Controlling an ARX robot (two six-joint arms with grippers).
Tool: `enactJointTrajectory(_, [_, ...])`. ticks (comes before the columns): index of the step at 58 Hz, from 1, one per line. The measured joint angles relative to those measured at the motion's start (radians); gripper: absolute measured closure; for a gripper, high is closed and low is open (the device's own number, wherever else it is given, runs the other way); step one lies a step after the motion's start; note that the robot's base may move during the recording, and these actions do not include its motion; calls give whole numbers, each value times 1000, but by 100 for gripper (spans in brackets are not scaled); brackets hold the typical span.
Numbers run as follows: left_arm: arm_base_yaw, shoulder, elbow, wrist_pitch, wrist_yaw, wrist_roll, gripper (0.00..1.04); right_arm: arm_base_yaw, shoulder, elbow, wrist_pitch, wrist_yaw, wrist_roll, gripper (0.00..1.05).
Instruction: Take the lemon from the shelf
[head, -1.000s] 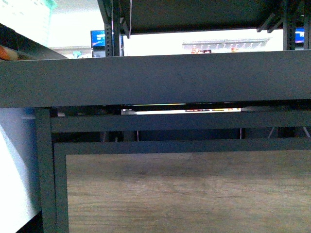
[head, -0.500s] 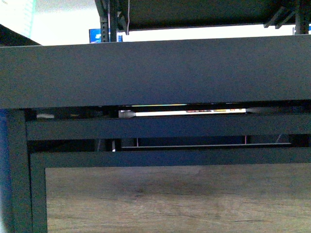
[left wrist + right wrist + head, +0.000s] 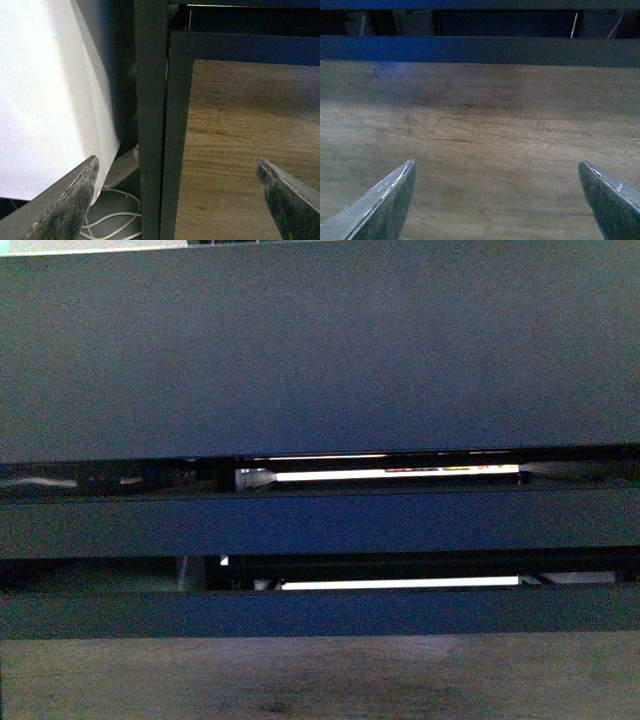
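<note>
Currently the approach step is running, no grasp yet. Lemon is not showing in any of the 3 views. My guess is it is sitting on a tray higher than both tools, hidden behind the shelf point(image 3: 320, 350) front lip. Front camera is staring straight at that lip, with 2 thin lit slots under it and the wood-grain panel point(image 3: 320, 680) at the base.

Left tool point(image 3: 176, 162) is hanging with fingers point(image 3: 75, 200) spread wide, nothing between them. Dead ahead of it the black frame post point(image 3: 150, 125) is standing, with wood-grain panel to one side and a white sheet point(image 3: 45, 100) to the other. A white cable point(image 3: 112, 222) is lying on the floor below it, near the post foot.

Right tool point(image 3: 496, 162) is likewise sitting spread and empty, pointing at bare wood-grain panel, with a black crossbar point(image 3: 480, 50) running across above its aim.

Next move, my read: the tools are needing to climb past the crossbars and the tray lip before any forward reach. The camera is needing height too, otherwise the pick is running blind.

Clearance: the panel is sitting close ahead of both tools, so forward room is looking slim. Rising straight up this close is risking a strike on the lip edge, so backing off first is looking safer. Left tool is also carrying post and cable snag risk.
</note>
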Motion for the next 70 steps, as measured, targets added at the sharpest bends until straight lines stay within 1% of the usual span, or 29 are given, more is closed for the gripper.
enactJointTrajectory(70, [0, 0, 0, 0, 0, 0, 8, 0, -1, 0, 0, 1, 0, 7])
